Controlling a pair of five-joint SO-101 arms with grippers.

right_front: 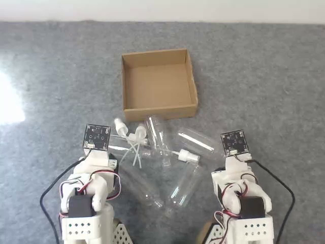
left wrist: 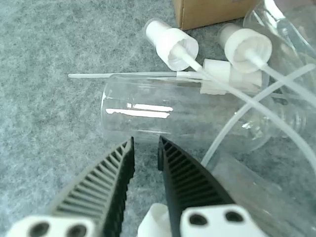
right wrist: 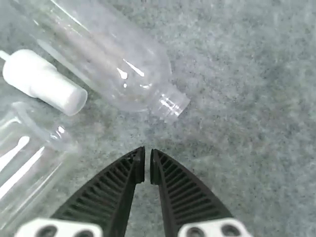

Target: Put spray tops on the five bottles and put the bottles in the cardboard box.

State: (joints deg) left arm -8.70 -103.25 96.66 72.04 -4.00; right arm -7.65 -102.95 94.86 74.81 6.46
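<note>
An open cardboard box [right_front: 159, 84] stands at the back middle of the grey carpet, with nothing inside. Several clear bottles [right_front: 157, 134] lie on their sides in a heap in front of it, with white spray tops [right_front: 122, 125] and their thin tubes loose among them. My left gripper [left wrist: 145, 145] hovers just short of one lying bottle [left wrist: 187, 118], its jaws a narrow slit apart and holding nothing. Two spray tops [left wrist: 173, 44] lie beyond that bottle. My right gripper [right wrist: 147, 153] is shut and empty, close to the open neck of another bottle [right wrist: 108, 64] and a spray top [right wrist: 44, 81].
The left arm [right_front: 94, 173] and right arm [right_front: 238, 178] stand at the near edge on either side of the heap. Bare carpet lies to the left, right and behind the box. A box corner [left wrist: 207, 12] shows beyond the spray tops.
</note>
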